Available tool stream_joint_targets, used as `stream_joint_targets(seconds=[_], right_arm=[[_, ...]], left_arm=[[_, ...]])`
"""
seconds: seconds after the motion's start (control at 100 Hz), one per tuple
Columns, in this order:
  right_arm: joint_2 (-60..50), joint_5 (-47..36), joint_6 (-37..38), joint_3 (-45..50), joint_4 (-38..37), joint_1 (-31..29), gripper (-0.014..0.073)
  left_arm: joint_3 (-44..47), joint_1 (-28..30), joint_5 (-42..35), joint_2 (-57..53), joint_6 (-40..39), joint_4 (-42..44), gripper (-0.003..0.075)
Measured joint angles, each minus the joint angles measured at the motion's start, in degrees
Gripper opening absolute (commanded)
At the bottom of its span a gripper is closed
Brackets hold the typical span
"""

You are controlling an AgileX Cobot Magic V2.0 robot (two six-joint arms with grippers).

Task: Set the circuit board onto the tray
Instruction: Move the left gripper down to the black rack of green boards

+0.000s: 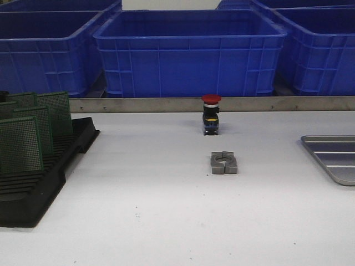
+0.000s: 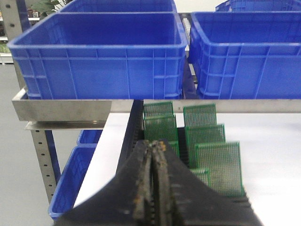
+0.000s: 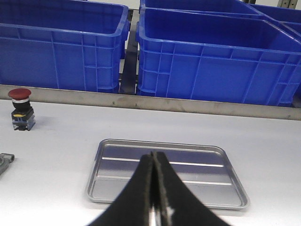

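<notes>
Several green circuit boards [image 1: 33, 130] stand upright in a black slotted rack [image 1: 39, 183] at the table's left; the left wrist view shows these circuit boards [image 2: 207, 141] just beyond my left gripper [image 2: 154, 143], which is shut with nothing between its fingers. The silver-grey tray [image 1: 333, 158] lies at the table's right edge, cut off by the front view. In the right wrist view the tray [image 3: 117, 186] lies empty beneath and beyond my right gripper [image 3: 154, 153], also shut and empty. Neither gripper appears in the front view.
A red-capped push button [image 1: 211, 113] stands mid-table at the back, with a grey metal clamp block [image 1: 224, 163] in front of it. Big blue crates [image 1: 188, 52] sit behind a metal rail [image 1: 166, 104] along the table's far edge.
</notes>
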Motion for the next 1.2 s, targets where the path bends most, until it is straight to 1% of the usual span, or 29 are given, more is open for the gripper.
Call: stream_joint_targets(seconds=[0.14,0.25,0.44,0.51,0.56,0.6,0.71,0.78,0.88,0.93,1.05,1.14,1.2], right_arm=[[0.0,0.0,0.0,0.0,0.0,0.0,-0.006],[0.0,0.0,0.0,0.0,0.0,0.0,-0.006],[0.0,0.0,0.0,0.0,0.0,0.0,-0.006],[0.0,0.0,0.0,0.0,0.0,0.0,-0.006],[0.0,0.0,0.0,0.0,0.0,0.0,-0.006],[0.0,0.0,0.0,0.0,0.0,0.0,-0.006],[0.0,0.0,0.0,0.0,0.0,0.0,-0.006],[0.0,0.0,0.0,0.0,0.0,0.0,-0.006],[0.0,0.0,0.0,0.0,0.0,0.0,-0.006],[0.0,0.0,0.0,0.0,0.0,0.0,-0.006],[0.0,0.0,0.0,0.0,0.0,0.0,-0.006],[0.0,0.0,0.0,0.0,0.0,0.0,-0.006],[0.0,0.0,0.0,0.0,0.0,0.0,-0.006]], left_arm=[[-8.98,0.0,7.3,8.13,0.0,-0.04,-0.002],[-15.1,0.0,12.35,16.63,0.0,-0.04,-0.002],[-24.71,0.0,18.08,31.35,0.0,-0.04,-0.0015],[-28.33,0.0,20.6,36.73,0.9,-0.13,0.0025],[-30.82,0.0,22.42,40.5,2.6,-0.8,0.008],[-32.89,0.0,23.89,43.65,4.38,-1.69,0.0139],[-38.02,0.0,27.37,51.88,13.23,-5.5,0.0302],[-41.58,0.0,30.11,56.8,20.65,-8.62,0.036],[-47.25,0.0,35.37,63.38,32.42,-12.69,0.0368],[-49.92,0.0,38.47,66.6,40.29,-14.26,0.0368],[-55.69,0.0,45.15,73.79,56.41,-16.91,0.0368],[-58.55,0.0,47.05,78.31,67.53,-17.5,0.0368],[-59.71,0.0,47.42,80.92,73.3,-17.5,0.0367]])
